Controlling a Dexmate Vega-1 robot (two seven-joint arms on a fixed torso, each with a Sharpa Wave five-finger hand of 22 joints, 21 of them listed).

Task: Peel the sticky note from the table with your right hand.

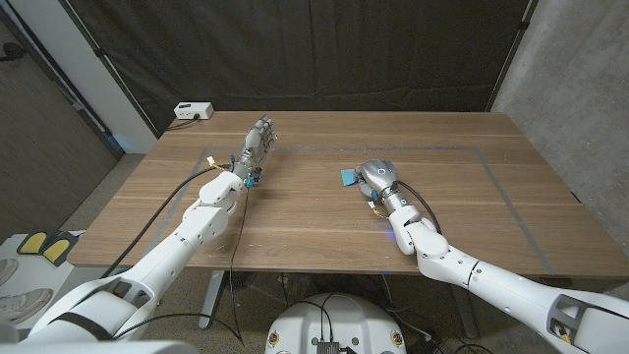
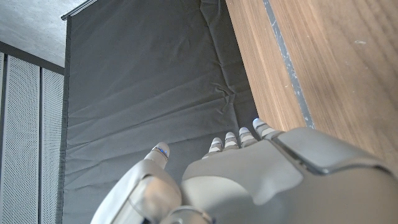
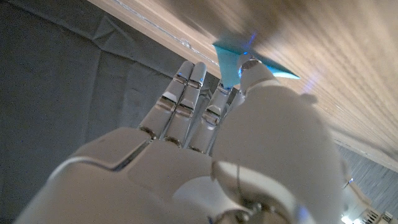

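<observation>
Right hand on the note, left hand idling.

My left hand (image 1: 257,144) is waiting well apart, fingers spread, holding nothing. The blue sticky note (image 1: 348,177) is lying mid-tabletop (image 1: 472,197), just left of my right hand (image 1: 376,179), whose fingers (image 3: 186,99) are pinching its lifted edge.

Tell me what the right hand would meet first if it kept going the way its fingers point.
Probably the blue sticky note: it lies just beyond the right hand, and the right wrist view suggests contact already.
</observation>
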